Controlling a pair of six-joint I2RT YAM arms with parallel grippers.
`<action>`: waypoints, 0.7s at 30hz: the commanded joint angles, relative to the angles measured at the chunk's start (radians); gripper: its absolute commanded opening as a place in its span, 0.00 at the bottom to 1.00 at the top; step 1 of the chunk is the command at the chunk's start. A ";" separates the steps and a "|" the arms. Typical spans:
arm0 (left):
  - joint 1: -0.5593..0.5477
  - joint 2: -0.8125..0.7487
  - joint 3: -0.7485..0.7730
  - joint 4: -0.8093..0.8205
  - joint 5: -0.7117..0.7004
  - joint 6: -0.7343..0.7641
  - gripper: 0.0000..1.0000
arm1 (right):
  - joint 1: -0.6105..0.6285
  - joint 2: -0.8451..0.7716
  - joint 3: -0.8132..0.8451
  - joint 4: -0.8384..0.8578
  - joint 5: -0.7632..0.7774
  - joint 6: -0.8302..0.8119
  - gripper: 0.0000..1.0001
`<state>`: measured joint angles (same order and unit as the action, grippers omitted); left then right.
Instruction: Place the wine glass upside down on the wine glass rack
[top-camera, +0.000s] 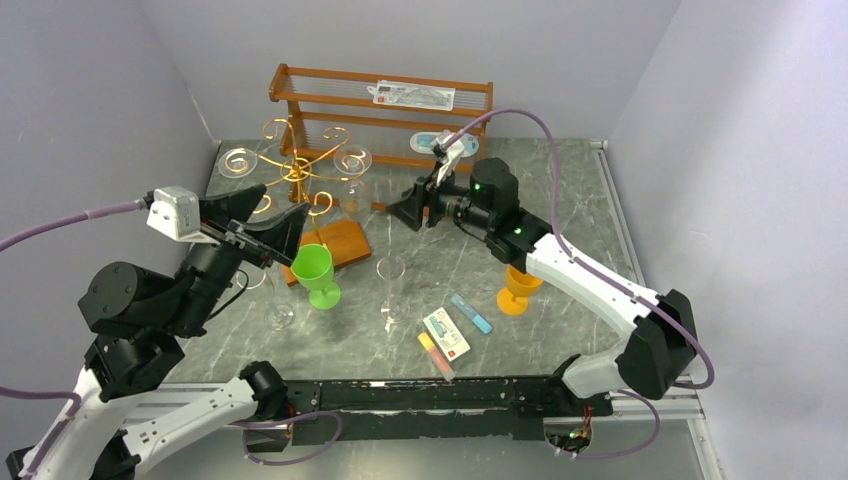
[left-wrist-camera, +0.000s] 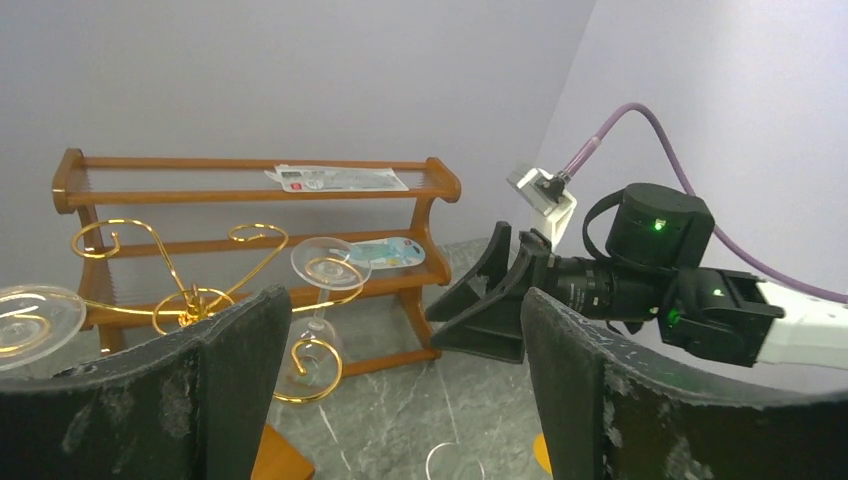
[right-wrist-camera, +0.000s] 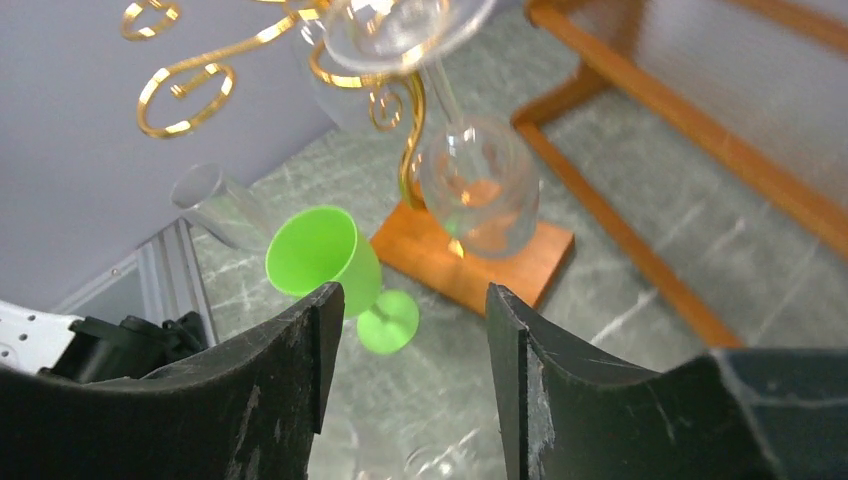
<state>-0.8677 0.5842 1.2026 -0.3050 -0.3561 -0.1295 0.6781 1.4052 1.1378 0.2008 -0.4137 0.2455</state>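
2 wine glasses hang inverted on rack (top-camera: 297, 168), right hand (right-wrist-camera: 412, 300) just clear.

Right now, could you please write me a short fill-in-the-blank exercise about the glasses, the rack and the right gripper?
1. Two wine glasses hang ___ on the wine glass rack.
2. The goblet beside the rack's wooden base is ___.
3. The right gripper is ___ and holds nothing.
4. The cup under the right arm is ___.

Missing words: upside down; green; open; orange.
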 joint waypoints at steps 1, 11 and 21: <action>-0.003 -0.011 -0.023 -0.030 0.007 -0.031 0.91 | 0.101 -0.028 0.038 -0.411 0.263 0.039 0.58; -0.002 0.011 -0.034 -0.078 0.013 -0.062 0.96 | 0.313 0.030 0.172 -0.753 0.583 0.206 0.56; -0.002 0.041 -0.038 -0.061 0.018 -0.051 0.95 | 0.387 0.102 0.238 -0.869 0.715 0.250 0.45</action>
<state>-0.8677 0.6037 1.1725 -0.3588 -0.3534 -0.1833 1.0573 1.4895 1.3403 -0.5716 0.2104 0.4667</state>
